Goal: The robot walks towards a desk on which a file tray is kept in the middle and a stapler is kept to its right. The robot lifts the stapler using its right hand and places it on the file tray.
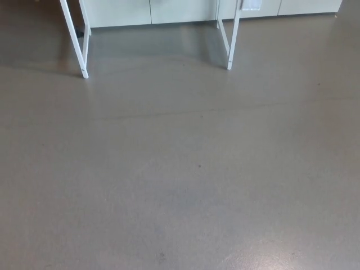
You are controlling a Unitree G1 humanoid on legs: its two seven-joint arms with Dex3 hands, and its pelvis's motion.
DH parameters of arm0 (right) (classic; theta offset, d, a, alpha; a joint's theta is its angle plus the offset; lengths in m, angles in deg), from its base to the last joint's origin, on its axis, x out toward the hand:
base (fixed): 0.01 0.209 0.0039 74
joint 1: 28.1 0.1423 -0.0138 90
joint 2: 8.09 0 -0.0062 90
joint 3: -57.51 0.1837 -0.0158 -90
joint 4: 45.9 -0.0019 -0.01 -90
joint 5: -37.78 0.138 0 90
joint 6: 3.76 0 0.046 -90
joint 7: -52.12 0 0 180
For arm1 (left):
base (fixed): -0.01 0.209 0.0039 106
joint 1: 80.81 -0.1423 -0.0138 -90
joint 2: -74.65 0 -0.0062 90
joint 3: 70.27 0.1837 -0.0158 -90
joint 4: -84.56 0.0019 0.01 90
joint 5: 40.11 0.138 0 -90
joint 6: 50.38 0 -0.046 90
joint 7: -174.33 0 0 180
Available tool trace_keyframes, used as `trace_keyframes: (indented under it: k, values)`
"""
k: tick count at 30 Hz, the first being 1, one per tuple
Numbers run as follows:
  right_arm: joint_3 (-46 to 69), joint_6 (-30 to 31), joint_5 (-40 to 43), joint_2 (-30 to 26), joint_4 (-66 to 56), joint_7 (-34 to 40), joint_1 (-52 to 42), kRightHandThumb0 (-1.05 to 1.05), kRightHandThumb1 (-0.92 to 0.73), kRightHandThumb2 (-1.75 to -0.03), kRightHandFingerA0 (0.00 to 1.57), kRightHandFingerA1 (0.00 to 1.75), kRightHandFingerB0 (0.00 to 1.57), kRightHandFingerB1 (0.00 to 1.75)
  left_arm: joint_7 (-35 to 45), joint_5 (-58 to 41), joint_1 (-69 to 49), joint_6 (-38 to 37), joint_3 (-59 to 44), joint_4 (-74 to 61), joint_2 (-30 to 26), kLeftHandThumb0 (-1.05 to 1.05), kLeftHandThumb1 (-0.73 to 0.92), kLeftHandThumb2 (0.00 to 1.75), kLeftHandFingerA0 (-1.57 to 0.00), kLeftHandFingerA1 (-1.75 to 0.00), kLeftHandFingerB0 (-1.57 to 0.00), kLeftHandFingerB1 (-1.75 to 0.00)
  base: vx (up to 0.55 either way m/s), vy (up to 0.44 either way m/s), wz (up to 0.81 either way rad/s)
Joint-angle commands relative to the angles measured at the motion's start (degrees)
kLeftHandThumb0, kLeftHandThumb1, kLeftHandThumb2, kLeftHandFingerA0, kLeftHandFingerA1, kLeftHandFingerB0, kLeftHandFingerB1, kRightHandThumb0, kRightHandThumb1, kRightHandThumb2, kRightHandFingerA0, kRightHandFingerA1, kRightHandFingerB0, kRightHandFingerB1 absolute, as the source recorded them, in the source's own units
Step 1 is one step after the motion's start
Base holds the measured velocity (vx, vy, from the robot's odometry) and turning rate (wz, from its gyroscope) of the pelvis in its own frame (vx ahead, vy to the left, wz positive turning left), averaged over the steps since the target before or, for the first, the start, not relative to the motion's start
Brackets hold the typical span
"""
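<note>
The head view looks down on a grey floor (180,185) that fills nearly the whole frame. It is smooth and slightly glossy, with a pale sheen at its lower right. A faint thin line (140,116) runs across it from the left towards the middle, and a small dark speck (199,166) sits just right of centre.

At the top edge, two white legs stand on the floor, well apart. The left leg (76,39) slants down to a foot at the upper left. The right leg (232,39) comes down near the upper middle right. Each seems to be a pair of thin bars meeting at the foot. What they carry is cut off by the top of the frame.

Behind the legs runs a row of pale cabinet fronts (174,11), split by narrow vertical seams.

Neither the left hand nor the right hand shows here, so I cannot tell whether either is released, clenched or grasping anything. The stapler and the file tray lie outside the frame, so their place cannot be told.
</note>
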Motion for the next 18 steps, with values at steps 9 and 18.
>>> trace_keyframes:
  k: [9, 18]
  values:
    - [-2.6, 4.6, -2.1, -0.2, -4.7, 1.4, -2.5, -0.81, -0.85, -0.66, 0.64, 0.58, 0.00, 0.20, 3.4, -2.9, 1.3, -2.7, -1.2, -0.3, -1.9, -0.73, 0.53, 1.25, -0.07, -0.72, -0.03, -0.61, 0.00, 0.000, 0.00]
    - [-4.1, 0.9, -1.2, -1.8, 0.1, 0.0, -1.6, -0.86, -0.75, -1.06, 0.51, 0.80, 0.00, 0.12, 3.4, -2.3, 1.5, -4.0, -0.8, 1.2, -1.9, -0.69, 0.53, 1.26, -0.17, -0.85, -0.05, -0.72, 0.01, -0.003, 0.04]
